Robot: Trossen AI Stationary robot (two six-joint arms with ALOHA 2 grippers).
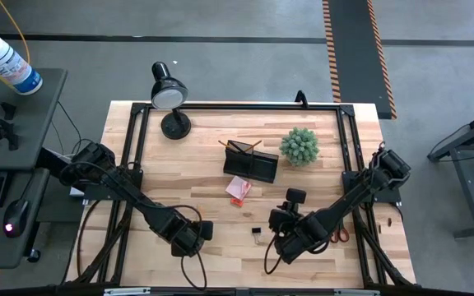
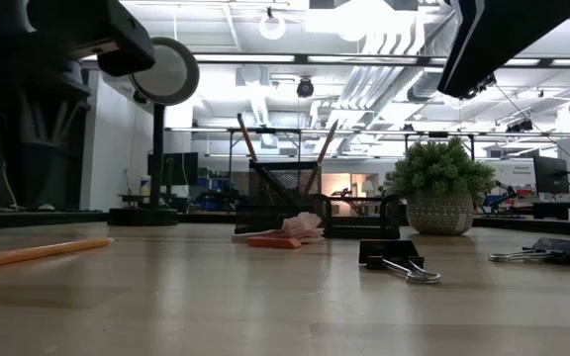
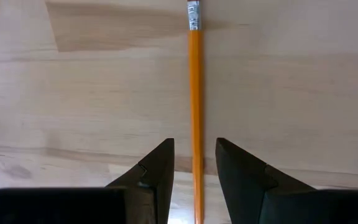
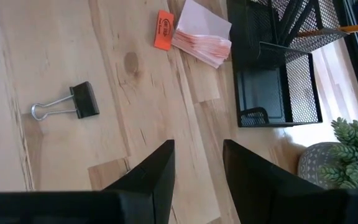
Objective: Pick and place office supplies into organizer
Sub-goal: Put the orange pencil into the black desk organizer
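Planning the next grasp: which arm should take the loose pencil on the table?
Left. Its wrist view shows the left gripper open, straddling the pencil, fingers either side of the shaft. The right gripper is open over bare wood near a binder clip, away from the pencil.

A long orange pencil (image 3: 195, 112) lies flat on the wood table, a small black binder clip (image 4: 83, 101) and a pink sticky-note pad (image 4: 199, 37) lie near the black mesh organizer (image 1: 251, 161) holding 2 pencils.
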